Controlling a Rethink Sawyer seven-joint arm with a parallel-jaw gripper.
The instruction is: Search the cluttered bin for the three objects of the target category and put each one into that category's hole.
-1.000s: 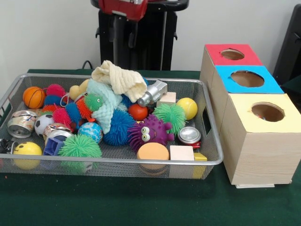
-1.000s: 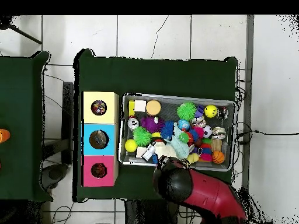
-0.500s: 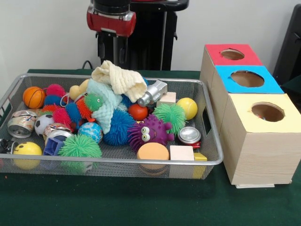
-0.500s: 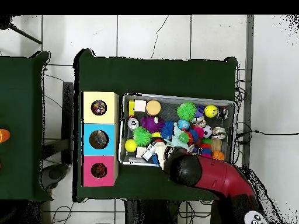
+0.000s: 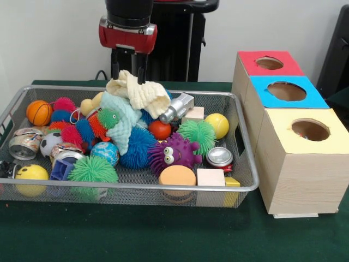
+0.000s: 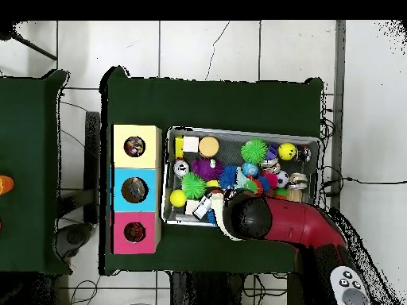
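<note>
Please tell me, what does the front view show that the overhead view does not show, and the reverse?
Only the front view shows the open tool just above the cream cloth. Only the overhead view shows the red arm covering that cloth, and things inside the yellow box. Both show the wire tray, the purple spiky toy and three boxes.

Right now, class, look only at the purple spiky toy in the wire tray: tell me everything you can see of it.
The purple spiky toy looks like soft rubber, round, covered in short spikes, with two big white eyes and a toothy mouth facing the front camera. It lies on its side on the mesh floor of the bin, near the front middle. A blue spiky ball presses its left side, a green spiky ball stands behind its right, and an orange disc lies just before it.
</note>
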